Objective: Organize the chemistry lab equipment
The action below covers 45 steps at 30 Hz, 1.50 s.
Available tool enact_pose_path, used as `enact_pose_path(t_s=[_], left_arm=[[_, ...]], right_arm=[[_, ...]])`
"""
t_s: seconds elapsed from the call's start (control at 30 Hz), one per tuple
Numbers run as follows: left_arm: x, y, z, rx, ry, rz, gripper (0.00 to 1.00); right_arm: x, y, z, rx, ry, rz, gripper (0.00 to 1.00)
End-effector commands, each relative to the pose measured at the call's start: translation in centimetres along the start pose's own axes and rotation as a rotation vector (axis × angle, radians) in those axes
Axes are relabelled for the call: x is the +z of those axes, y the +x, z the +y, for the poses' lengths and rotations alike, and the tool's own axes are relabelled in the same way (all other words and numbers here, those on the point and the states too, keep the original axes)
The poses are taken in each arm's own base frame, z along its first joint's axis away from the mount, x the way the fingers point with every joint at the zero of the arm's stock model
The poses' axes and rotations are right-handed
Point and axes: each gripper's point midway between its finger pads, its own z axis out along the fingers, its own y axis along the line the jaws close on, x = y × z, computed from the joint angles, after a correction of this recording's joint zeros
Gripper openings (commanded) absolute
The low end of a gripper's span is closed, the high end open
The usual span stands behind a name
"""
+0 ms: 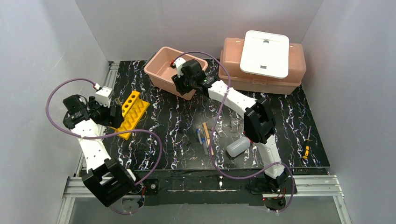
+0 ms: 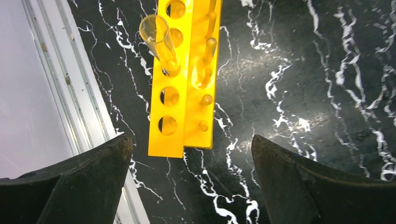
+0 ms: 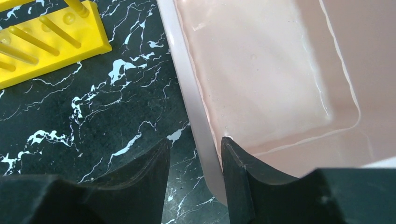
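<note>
Pink tub (image 3: 280, 93) wall straddled by right tool (image 3: 194, 158), left tool (image 2: 191, 158) spread above yellow rack (image 2: 187, 84), lidded tub (image 1: 264, 70) behind.

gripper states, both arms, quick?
Left end effector: open, empty, above the yellow rack.
Right end effector: closing on the pink tub's wall.

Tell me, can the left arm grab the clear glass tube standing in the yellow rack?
Probably yes. The left end effector is open and empty, hovering right by the yellow holed rack, and nothing sits between it and the clear glass tube.
</note>
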Motion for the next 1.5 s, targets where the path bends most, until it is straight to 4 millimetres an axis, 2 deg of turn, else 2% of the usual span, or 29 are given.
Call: enact_pose_path(t_s=[0.0, 0.1, 0.23, 0.43, 0.6, 0.83, 1.03, 1.17, 1.2, 1.33, 1.47], left_arm=[[-1.7, -2.2, -1.8, -0.087, 0.055, -0.049, 0.98], [-2.6, -3.8, -1.6, -0.068, 0.028, -0.099, 0.98], [-3.8, -5.7, -2.1, -0.057, 0.025, -0.163, 0.98], [-4.4, -6.4, -3.2, -0.066, 0.042, -0.199, 0.98], [-4.5, -6.1, -3.8, -0.068, 0.054, -0.198, 0.98], [-4.3, -5.3, -4.6, -0.068, 0.075, -0.191, 0.98], [-4.2, -4.9, -5.0, -0.058, 0.083, -0.186, 0.98], [-4.1, -4.7, -5.2, -0.064, 0.096, -0.187, 0.98], [-4.1, -4.7, -5.3, -0.065, 0.097, -0.188, 0.98], [-4.1, -4.8, -5.4, -0.069, 0.102, -0.192, 0.98], [-4.1, -4.7, -5.6, -0.071, 0.105, -0.194, 0.98]], right_arm=[[-0.1, -1.3, -0.4, -0.027, -0.002, -0.024, 0.47], [-0.6, 0.2, -0.1, 0.001, -0.005, 0.018, 0.27], [-2.7, 1.7, 1.1, 0.017, -0.025, 0.020, 0.03], [-6.6, 4.0, 2.9, -0.023, -0.064, -0.009, 0.01], [-9.3, 5.3, 5.6, -0.095, -0.225, -0.002, 0.01], [-11.2, 7.5, 8.0, -0.206, -0.371, 0.060, 0.01], [-13.1, 9.8, 8.6, -0.272, -0.439, 0.132, 0.11], [-14.3, 10.2, 8.2, -0.298, -0.426, 0.146, 0.17], [-14.5, 10.2, 8.0, -0.306, -0.415, 0.147, 0.22], [-15.2, 9.3, 6.8, -0.330, -0.344, 0.128, 0.45], [-16.4, 6.0, 6.0, -0.297, -0.260, 0.031, 0.57]])
